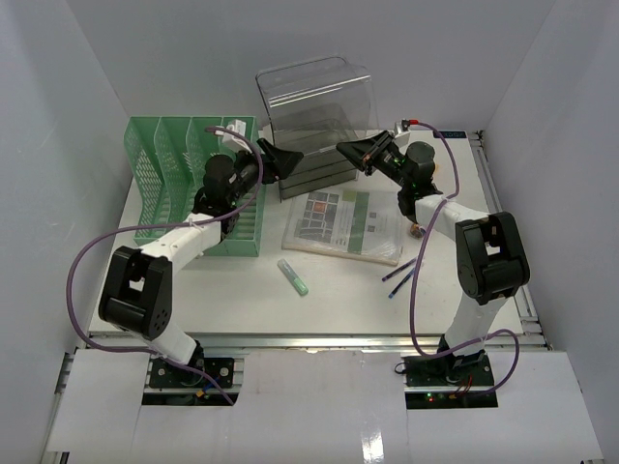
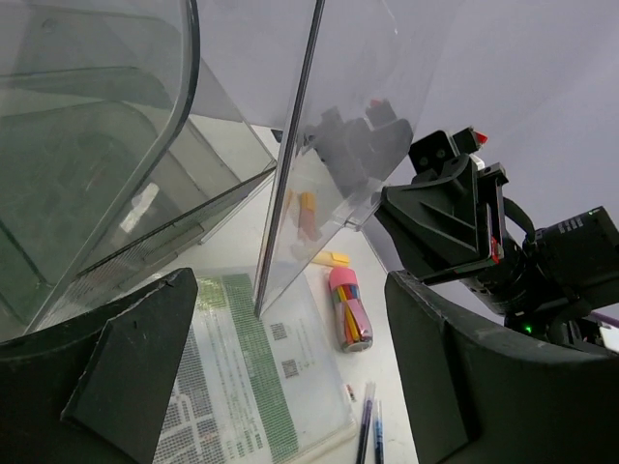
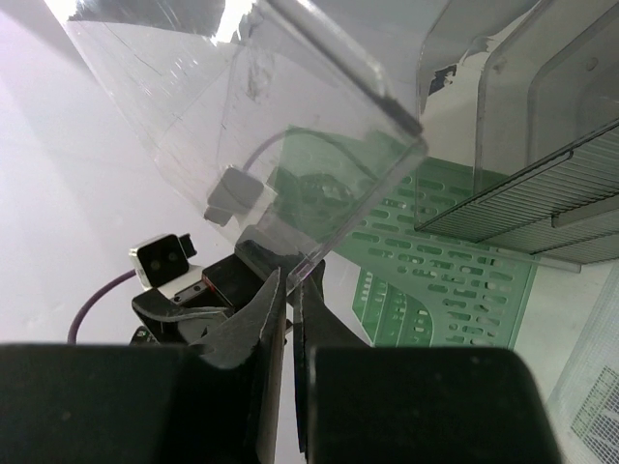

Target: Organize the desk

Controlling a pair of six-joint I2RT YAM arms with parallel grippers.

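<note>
The desk [image 1: 242,300] is a white tabletop with a metal rail [image 1: 309,340] along its front. A clear grey drawer box [image 1: 314,164] stands at the back, with a clear drawer [image 1: 314,92] raised over it. My right gripper [image 1: 346,150] is shut on the drawer's thin clear edge [image 3: 319,256], and the right wrist view [image 3: 290,280] shows the jaws nearly closed on it. My left gripper [image 1: 282,157] is open at the drawer's left side. In the left wrist view [image 2: 290,290] its fingers stand wide apart on either side of the clear wall's edge [image 2: 290,164].
A green mesh file rack [image 1: 189,179] stands at the back left. A clear folder of printed sheets [image 1: 343,220] lies in front of the box. A green marker [image 1: 293,276], two pens [image 1: 401,274] and a pink-capped tube of coloured pencils [image 2: 348,307] lie on the desk.
</note>
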